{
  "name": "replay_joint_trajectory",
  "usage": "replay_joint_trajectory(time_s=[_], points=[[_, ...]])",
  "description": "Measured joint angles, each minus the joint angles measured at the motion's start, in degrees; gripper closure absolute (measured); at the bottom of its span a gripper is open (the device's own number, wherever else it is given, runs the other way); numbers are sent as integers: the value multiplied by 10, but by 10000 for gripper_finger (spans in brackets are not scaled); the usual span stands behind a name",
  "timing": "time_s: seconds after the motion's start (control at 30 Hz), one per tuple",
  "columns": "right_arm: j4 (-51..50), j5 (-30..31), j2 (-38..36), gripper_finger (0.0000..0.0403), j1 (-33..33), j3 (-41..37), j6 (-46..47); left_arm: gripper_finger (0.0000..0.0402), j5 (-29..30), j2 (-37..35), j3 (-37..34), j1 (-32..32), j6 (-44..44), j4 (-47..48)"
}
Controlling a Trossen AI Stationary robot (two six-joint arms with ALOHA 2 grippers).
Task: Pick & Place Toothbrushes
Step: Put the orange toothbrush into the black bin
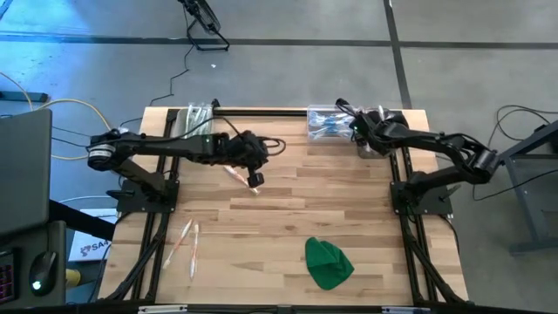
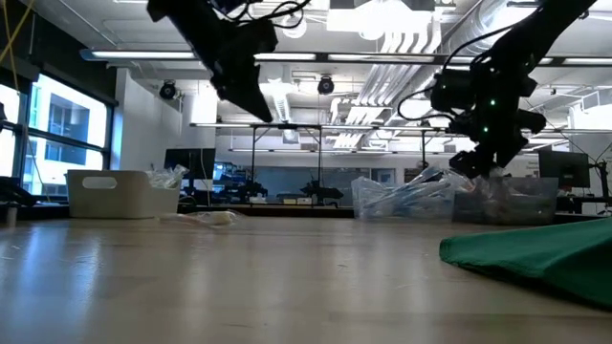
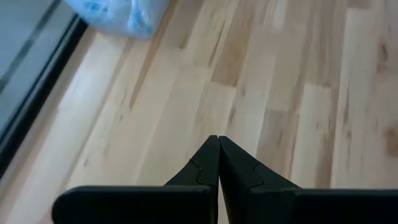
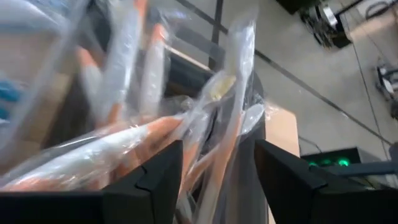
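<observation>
High view: right gripper (image 1: 359,133) over clear bins at tabletop's far right corner; left gripper (image 1: 255,178) mid-table; few toothbrushes (image 1: 187,237) lie near the front left edge, so most remain.
Low view: green cloth (image 2: 535,258) soft, crumpled.
Left wrist: fingers pressed together, empty, above the wood-plank tabletop (image 3: 298,93).
Right wrist: fingers apart around glossy wrapped orange toothbrushes, not clamped.

A: Right gripper (image 4: 211,171) is sitting among wrapped toothbrushes (image 4: 124,146); their ends are running off frame, blurring.

B: Overhead, the arm is hiding that bin (image 1: 377,139); contents too small.
</observation>
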State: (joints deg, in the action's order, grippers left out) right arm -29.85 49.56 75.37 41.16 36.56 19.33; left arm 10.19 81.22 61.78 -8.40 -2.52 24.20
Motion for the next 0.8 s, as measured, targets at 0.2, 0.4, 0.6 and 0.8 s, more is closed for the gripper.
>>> replay_joint_trajectory(time_s=[0.2,0.4,0.6,0.8], points=[[0,-1,-50,219,-37,0,-26,402,36,-48,-44,31,-19,3],[5,0,-111,230,-84,0,-31,402,35,-131,-99,66,-27,2],[26,-17,-169,231,-144,0,-30,402,39,-214,-140,112,-28,12],[112,-83,-198,231,-218,0,-40,402,100,-300,-179,154,-33,21]])
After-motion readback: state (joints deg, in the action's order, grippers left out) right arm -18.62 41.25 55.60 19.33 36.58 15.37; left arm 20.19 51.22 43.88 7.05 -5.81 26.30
